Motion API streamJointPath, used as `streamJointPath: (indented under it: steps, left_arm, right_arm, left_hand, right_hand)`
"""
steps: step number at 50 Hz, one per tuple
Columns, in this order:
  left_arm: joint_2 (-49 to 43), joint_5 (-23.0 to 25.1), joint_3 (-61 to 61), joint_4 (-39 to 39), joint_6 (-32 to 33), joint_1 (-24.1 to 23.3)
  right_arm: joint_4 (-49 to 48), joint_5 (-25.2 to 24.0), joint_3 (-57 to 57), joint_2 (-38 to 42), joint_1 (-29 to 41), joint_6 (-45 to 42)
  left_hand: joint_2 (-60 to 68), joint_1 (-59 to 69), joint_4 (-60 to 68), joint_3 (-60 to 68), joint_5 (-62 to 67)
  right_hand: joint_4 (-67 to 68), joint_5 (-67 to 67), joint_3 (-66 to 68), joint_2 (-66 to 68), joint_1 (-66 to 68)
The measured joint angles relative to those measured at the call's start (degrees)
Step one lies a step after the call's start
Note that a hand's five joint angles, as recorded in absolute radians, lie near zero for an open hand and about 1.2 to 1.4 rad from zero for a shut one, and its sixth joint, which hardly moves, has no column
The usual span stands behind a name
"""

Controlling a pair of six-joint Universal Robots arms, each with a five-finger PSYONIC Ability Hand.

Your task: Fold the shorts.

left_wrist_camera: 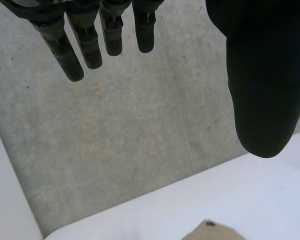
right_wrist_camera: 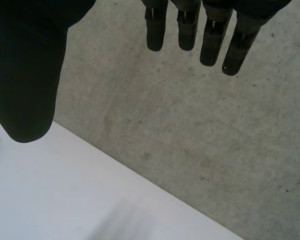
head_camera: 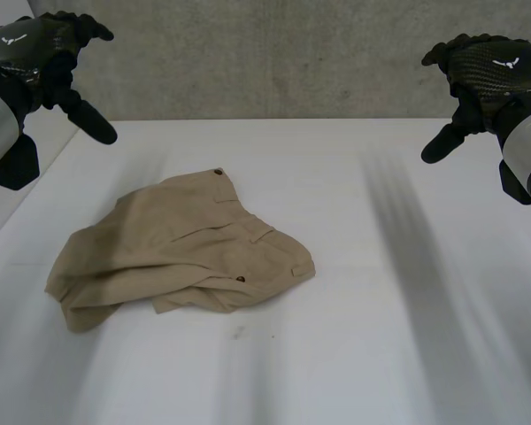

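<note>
Tan shorts (head_camera: 181, 252) lie crumpled on the white table (head_camera: 389, 336), left of its middle, with the buttoned waistband toward the far side. My left hand (head_camera: 37, 53) hovers high above the table's far left corner, open, fingers (left_wrist_camera: 72, 42) straight and thumb (left_wrist_camera: 262, 80) spread. A tip of the shorts (left_wrist_camera: 212, 231) peeks in well beyond that thumb. My right hand (head_camera: 487, 75) is raised at the far right, open too, its fingers (right_wrist_camera: 212, 30) straight and thumb (right_wrist_camera: 27, 75) apart. Both hands are empty and well away from the cloth.
A grey concrete wall (head_camera: 274, 57) stands behind the table's far edge. The table's left edge (head_camera: 26, 190) runs diagonally close to the shorts.
</note>
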Motion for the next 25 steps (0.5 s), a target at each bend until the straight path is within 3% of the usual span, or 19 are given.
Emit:
streamJointPath:
  steps: [20,25]
  left_arm:
    - [-0.21,-1.24,-0.38,-2.78,1.68,-0.5]
    - [-2.92,-1.17,-1.02,-1.9,5.78,-0.58]
  right_arm:
    - [-0.42,-0.7,1.05,0.42,-0.15,-0.41]
    - [-0.64,-0.99,1.85,0.8,-0.04,-0.75]
  left_hand:
    - [-0.29,0.0,-0.6,-0.6,0.0]
    - [-0.3,0.0,-0.6,-0.59,0.0]
  right_hand:
    - [0.0,0.0,0.0,0.0,0.0]
    - [0.0,0.0,0.0,0.0,0.0]
